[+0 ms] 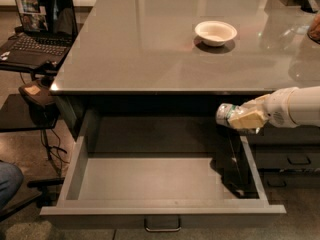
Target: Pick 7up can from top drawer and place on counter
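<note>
The top drawer (165, 184) is pulled fully open below the counter (150, 44), and its grey inside holds nothing I can see. My gripper (239, 118) comes in from the right on a white arm and is shut on the 7up can (226, 114). The can is silvery with green print and lies on its side in the fingers. It hangs above the drawer's right rear part, just below the counter's front edge.
A white bowl (215, 32) stands on the counter's far middle. A laptop (37, 24) sits on a small dark table at the left. Narrower dark drawers (290, 159) are at the right. A person's knee (7, 181) shows at the lower left.
</note>
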